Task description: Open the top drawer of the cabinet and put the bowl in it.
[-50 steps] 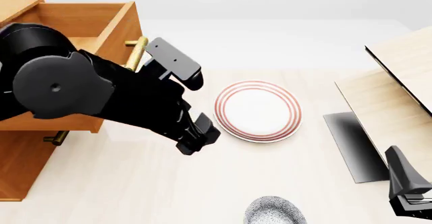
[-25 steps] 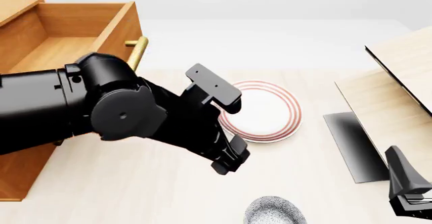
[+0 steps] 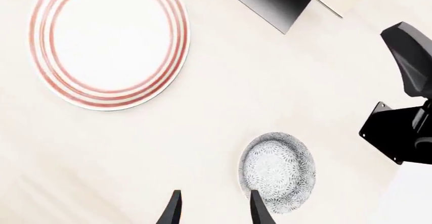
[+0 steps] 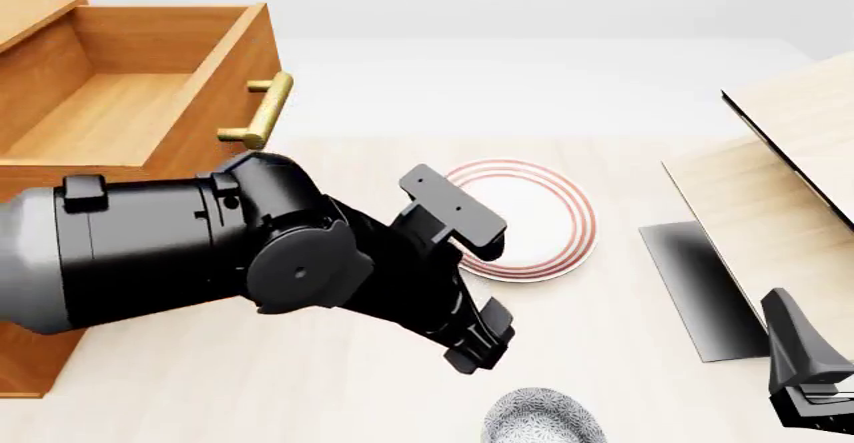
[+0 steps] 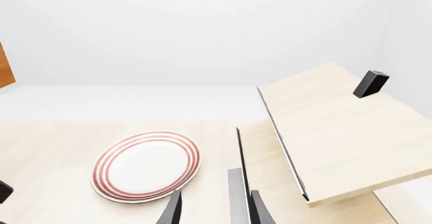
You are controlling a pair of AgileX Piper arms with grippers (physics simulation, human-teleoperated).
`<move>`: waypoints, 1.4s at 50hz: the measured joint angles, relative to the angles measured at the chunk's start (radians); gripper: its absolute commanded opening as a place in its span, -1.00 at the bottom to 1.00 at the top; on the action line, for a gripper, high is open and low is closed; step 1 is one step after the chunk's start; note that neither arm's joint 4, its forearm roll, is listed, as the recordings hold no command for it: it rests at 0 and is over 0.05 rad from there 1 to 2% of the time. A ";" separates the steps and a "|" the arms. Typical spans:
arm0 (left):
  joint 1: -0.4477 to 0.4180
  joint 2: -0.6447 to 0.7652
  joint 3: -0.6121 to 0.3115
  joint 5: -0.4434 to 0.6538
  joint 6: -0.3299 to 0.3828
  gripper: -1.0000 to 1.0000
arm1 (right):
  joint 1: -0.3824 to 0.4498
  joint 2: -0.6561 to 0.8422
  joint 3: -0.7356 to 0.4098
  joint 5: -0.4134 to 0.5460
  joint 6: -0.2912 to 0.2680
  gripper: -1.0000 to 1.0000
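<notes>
The top drawer [image 4: 127, 113] of the orange-brown cabinet [image 4: 34, 358] stands pulled out, its brass handle [image 4: 263, 110] free and its inside bare. The speckled bowl [image 4: 542, 418] sits upright on the table at the near edge, partly cut off in the front view. My left gripper [image 4: 478, 341] hovers just left of and above it. In the left wrist view the left gripper [image 3: 214, 211] is open, with one fingertip [image 3: 258, 210] over the rim of the bowl [image 3: 278, 172]. My right gripper [image 5: 216, 211] is open and holds nothing, low at the near right [image 4: 807, 388].
A flat white plate with red rings [image 4: 514, 218] lies mid-table, beyond the bowl. A pale light-wood structure [image 4: 787, 163] with a dark panel [image 4: 694, 288] takes up the right side. The right arm [image 3: 405, 107] shows black in the left wrist view.
My left arm has swung away from the drawer handle, rightward and toward the near edge, closing on the bowl. The drawer stays open. The right arm has not moved.
</notes>
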 measured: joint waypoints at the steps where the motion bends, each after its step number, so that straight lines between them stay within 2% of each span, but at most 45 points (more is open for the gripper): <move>1: -0.001 0.002 0.001 -0.003 -0.001 1.00 | 0.000 0.000 0.000 0.000 0.000 1.00; 70: -0.115 0.233 0.007 -0.189 -0.111 1.00 | 0.000 0.000 0.000 0.000 0.000 1.00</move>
